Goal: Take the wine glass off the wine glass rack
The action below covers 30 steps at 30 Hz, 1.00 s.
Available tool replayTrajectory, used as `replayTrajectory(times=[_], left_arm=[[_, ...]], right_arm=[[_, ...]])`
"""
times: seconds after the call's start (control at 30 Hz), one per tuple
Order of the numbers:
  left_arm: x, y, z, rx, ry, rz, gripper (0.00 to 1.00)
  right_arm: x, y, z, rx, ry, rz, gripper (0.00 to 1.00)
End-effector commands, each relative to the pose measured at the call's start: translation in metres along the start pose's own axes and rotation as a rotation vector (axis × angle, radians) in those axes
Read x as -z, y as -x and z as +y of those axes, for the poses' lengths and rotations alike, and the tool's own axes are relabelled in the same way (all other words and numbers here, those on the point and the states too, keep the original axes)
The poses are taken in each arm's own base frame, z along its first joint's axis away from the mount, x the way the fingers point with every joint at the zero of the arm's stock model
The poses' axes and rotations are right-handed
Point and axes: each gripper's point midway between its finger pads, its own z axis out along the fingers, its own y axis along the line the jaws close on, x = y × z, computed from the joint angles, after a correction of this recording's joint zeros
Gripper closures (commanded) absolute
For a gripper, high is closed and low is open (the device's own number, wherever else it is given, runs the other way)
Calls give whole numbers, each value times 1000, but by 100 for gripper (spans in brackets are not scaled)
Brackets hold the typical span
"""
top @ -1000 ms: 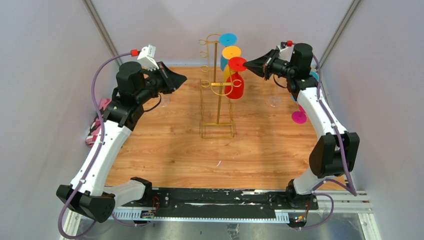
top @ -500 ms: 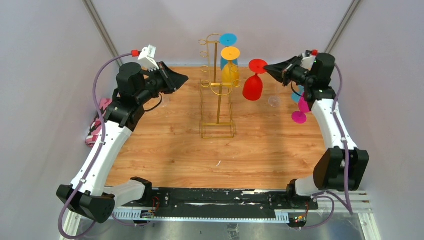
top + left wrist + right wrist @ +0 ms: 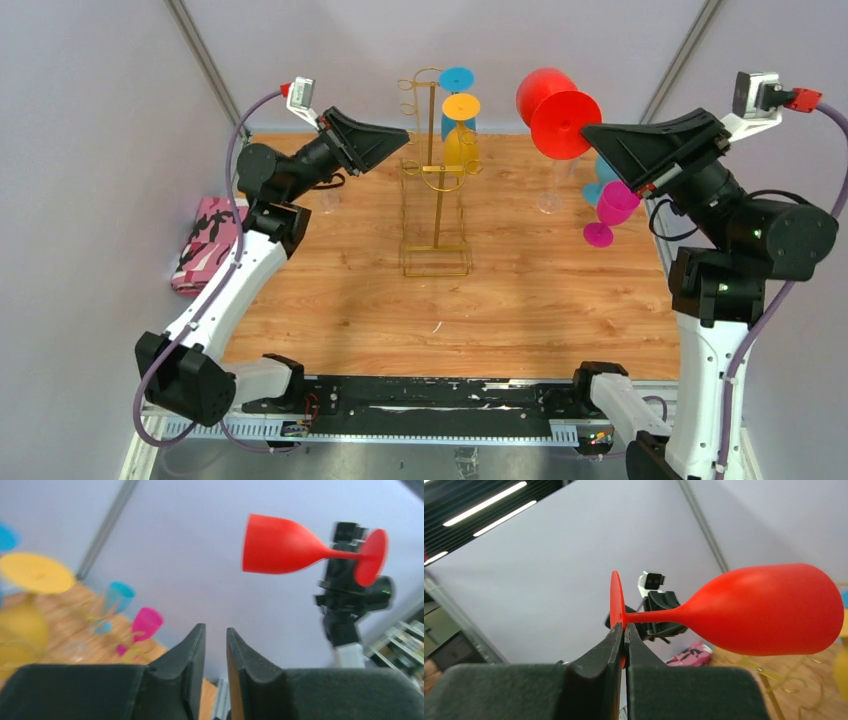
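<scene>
The gold wire wine glass rack (image 3: 435,190) stands at the middle back of the wooden table, with a yellow glass (image 3: 461,140) and a blue glass (image 3: 455,80) hanging on its right side. My right gripper (image 3: 590,130) is shut on the foot of a red wine glass (image 3: 545,100) and holds it high in the air, on its side, right of the rack and clear of it. The right wrist view shows the jaws (image 3: 625,627) pinching the foot rim, with the bowl (image 3: 769,610) pointing right. My left gripper (image 3: 405,143) hovers left of the rack, empty, its jaws a narrow gap apart (image 3: 215,635).
A pink glass (image 3: 612,205) and a blue glass stand at the table's right edge under my right gripper. A clear glass (image 3: 547,200) stands nearby. A pink patterned cloth (image 3: 205,245) lies at the left edge. Grey walls close in the sides and back.
My right arm has pulled the red glass off the rack, swung it right and lifted it high, turning it on its side. My left gripper has risen and moved toward the rack.
</scene>
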Motion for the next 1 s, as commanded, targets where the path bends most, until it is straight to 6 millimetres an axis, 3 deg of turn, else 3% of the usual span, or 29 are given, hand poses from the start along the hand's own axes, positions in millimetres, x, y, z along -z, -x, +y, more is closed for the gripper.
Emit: replayTrajectory(times=[0.0, 0.07, 0.1, 0.23, 0.6, 0.97], left_arm=[[18, 20, -100, -33, -461, -73, 68], [34, 22, -126, -4, -650, -91, 58], [36, 21, -129, 27, -696, -71, 54], [27, 16, -110, 55, -667, -72, 48], [24, 15, -105, 69, -661, -78, 43], [15, 9, -86, 97, -627, -68, 43]], right_arm=[[-7, 1, 24, -39, 174, 36, 100], [-8, 4, 37, -60, 253, 35, 100], [-8, 5, 42, -66, 287, 36, 100], [-14, 0, 53, -128, 370, 61, 100], [-42, -45, 81, -213, 489, 196, 100], [-40, -49, 96, -191, 507, 209, 100]])
